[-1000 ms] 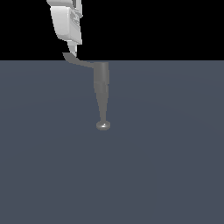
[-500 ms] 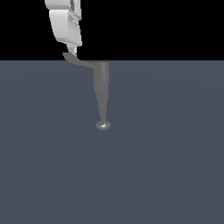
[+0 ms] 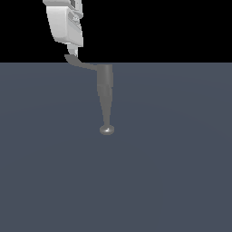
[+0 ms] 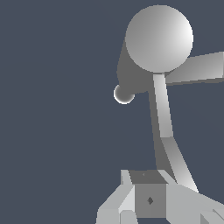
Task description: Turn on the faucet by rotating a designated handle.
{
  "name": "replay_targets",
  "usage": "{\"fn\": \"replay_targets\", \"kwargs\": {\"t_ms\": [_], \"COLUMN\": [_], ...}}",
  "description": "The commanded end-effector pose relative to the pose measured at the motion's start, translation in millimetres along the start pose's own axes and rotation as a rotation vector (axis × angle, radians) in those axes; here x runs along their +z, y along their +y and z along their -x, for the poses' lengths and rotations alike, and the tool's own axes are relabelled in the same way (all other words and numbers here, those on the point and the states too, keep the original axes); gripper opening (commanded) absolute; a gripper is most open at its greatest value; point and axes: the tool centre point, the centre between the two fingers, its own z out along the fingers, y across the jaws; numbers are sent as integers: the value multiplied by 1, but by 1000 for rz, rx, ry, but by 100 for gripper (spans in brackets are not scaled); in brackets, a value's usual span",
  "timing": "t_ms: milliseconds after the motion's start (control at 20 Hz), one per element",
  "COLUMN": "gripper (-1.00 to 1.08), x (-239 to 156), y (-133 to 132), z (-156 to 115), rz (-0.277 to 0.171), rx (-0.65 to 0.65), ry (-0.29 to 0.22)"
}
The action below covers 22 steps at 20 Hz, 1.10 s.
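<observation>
The faucet (image 3: 105, 93) is a slim grey tapered column ending in a small shiny knob (image 3: 107, 130). Its thin curved handle (image 3: 81, 64) branches from the wide end toward the exterior view's left. My white gripper (image 3: 73, 51) hangs over the handle's flared tip, its narrow fingertips touching or nearly touching it. In the wrist view the handle (image 4: 162, 113) runs from a large grey ball on the faucet (image 4: 159, 38) to my gripper (image 4: 148, 194). The fingers sit together with no gap and nothing between them. The handle tip lies beside them. The small knob (image 4: 124, 94) shows behind.
A flat dark grey-blue floor (image 3: 172, 172) spreads around the faucet. A second flat grey arm (image 4: 197, 68) sticks out sideways from the faucet's ball in the wrist view.
My gripper has edged slightly toward the exterior view's left. The handle tip looks shifted a touch with it. The column has not moved.
</observation>
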Motion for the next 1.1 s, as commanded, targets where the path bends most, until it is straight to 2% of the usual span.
{"fn": "replay_targets", "kwargs": {"t_ms": [0,900,1050], "gripper": [-100,-100,-100], "x": [1,1,-1], "y": [8,59,56], "z": [0,-2,-6], "rz": [4,3,-4], "rx": [0,1,4], "ry": [1,1,0]}}
